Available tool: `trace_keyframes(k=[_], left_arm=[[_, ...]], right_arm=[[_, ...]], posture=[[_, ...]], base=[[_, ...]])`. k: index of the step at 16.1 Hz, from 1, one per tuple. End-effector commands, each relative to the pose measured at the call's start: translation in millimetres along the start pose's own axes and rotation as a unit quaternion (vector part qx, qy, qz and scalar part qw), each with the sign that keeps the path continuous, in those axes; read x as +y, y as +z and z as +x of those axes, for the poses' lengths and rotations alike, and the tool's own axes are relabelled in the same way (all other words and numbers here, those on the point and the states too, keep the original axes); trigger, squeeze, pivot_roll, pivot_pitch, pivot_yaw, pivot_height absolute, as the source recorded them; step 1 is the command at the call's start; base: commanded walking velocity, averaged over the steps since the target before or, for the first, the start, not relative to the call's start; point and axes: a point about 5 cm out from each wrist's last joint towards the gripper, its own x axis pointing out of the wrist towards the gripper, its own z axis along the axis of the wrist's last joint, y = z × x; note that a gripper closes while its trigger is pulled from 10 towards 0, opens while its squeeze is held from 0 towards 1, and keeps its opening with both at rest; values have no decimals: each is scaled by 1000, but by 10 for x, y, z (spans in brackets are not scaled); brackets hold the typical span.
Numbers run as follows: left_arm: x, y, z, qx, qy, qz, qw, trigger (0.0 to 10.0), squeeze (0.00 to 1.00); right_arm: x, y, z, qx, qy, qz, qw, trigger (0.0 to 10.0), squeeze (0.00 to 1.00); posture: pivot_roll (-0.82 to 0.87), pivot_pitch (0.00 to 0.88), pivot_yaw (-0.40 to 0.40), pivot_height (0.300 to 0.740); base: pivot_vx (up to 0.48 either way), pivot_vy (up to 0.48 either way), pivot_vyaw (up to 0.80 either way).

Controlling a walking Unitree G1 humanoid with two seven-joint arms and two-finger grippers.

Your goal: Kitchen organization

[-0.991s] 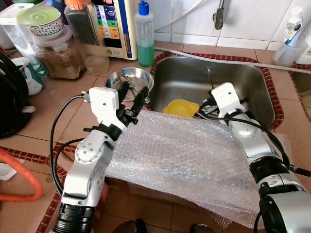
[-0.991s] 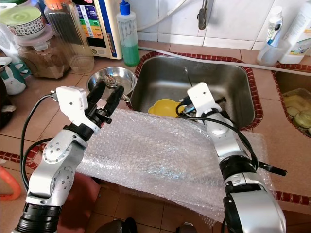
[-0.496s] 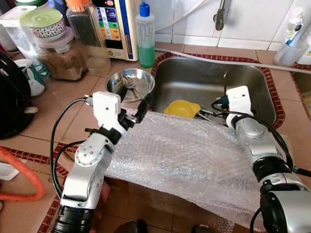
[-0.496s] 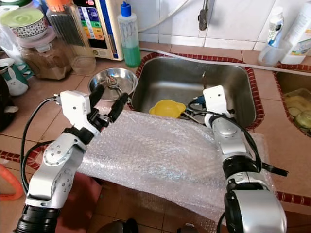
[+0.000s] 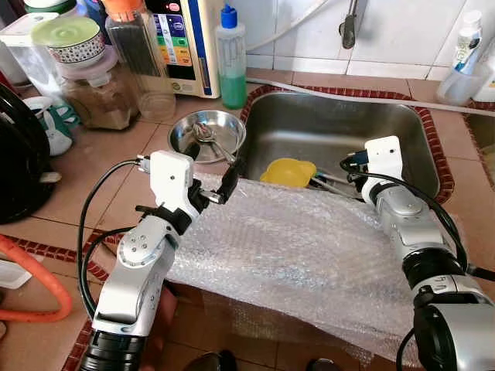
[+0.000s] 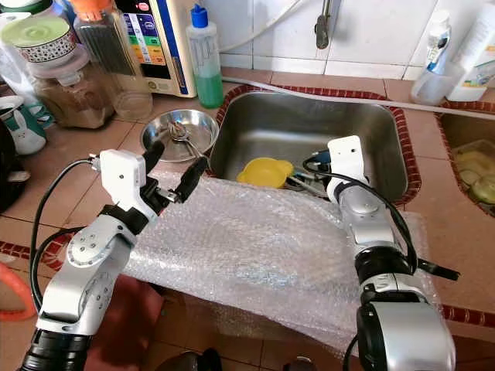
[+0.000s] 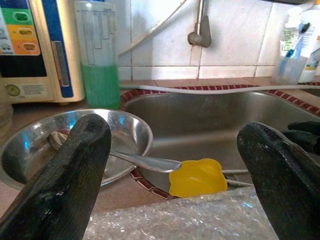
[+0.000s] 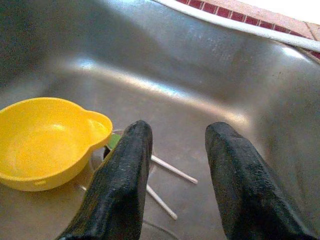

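One yellow bowl (image 5: 288, 171) is sitting in the steel sink (image 5: 402, 124), on the side nearest the robot, with thin pale utensils lying on the sink floor just beside it. One sheet of bubble wrap (image 5: 302, 255) is lying across the counter edge in front of the sink, its far edge running just below the bowl. One small steel bowl (image 5: 186, 137) is resting on the tiled counter (image 5: 100, 166) left of the sink, holding one spoon (image 7: 145, 161) whose handle is sticking out over the rim.

The left gripper (image 5: 213, 176) is hovering over the left corner of the bubble wrap with its two fingers spread wide and holding nothing. The right gripper (image 8: 175, 180) is hanging over the sink floor beside the yellow bowl, its two fingers parted and empty.

One green-filled soap bottle (image 5: 230, 66) is standing behind the steel bowl.
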Motion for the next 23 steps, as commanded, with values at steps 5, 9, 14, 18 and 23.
trace_keyframes(k=[5,9,14,18,23], left_arm=[[-33,9,-22,1,-4,11,1000,10000,1000],[-12,-2,-38,3,5,12,1000,10000,1000],[-31,-16,-29,3,5,11,1000,10000,1000],[-34,-13,-20,2,4,13,1000,10000,1000],[-32,-17,-28,0,4,18,1000,10000,1000]], right_arm=[[-6,99,-25,-35,-21,-36,999,10000,1000],[-50,309,-75,-98,-75,-69,990,10000,1000],[-13,483,-141,-144,-90,-79,982,10000,1000],[90,583,-188,-170,-79,-80,979,10000,1000],[185,645,-254,-183,-70,-75,978,10000,1000]], posture=[[-129,187,111,740],[-132,191,108,740],[-144,187,99,740],[-144,181,96,740],[-144,178,95,740]], base=[[0,0,0],[0,0,0],[0,0,0],[0,0,0],[0,0,0]])
